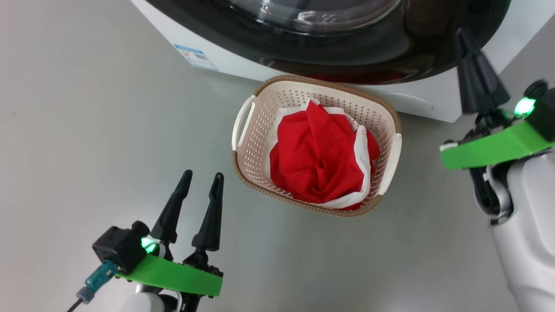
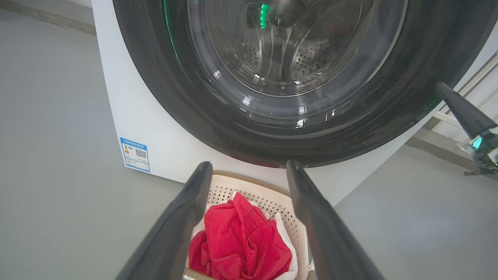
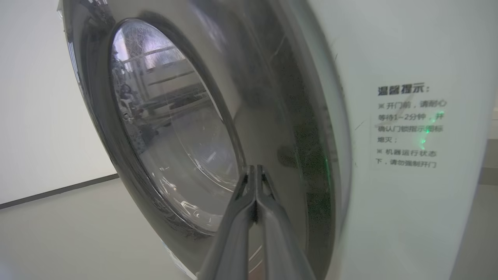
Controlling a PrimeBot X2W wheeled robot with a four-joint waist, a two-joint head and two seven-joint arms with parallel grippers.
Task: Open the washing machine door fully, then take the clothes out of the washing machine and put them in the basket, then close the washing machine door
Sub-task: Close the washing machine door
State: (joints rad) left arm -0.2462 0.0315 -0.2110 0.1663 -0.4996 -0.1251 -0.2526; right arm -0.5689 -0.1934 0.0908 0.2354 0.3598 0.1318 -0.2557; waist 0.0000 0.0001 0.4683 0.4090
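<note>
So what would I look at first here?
The bright red clothes jump out, bunched in the cream basket. Right behind it looms the washing machine door, big, round, glossy black and closed. The right pincer is shut, its tip by the door's rim; the left pincer hangs open near the basket.

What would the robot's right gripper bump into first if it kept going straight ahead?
Probably the washing machine door: the right gripper, its fingers shut together, points at the door's shiny black rim, just beside the glass. I can't tell whether it is touching.
</note>
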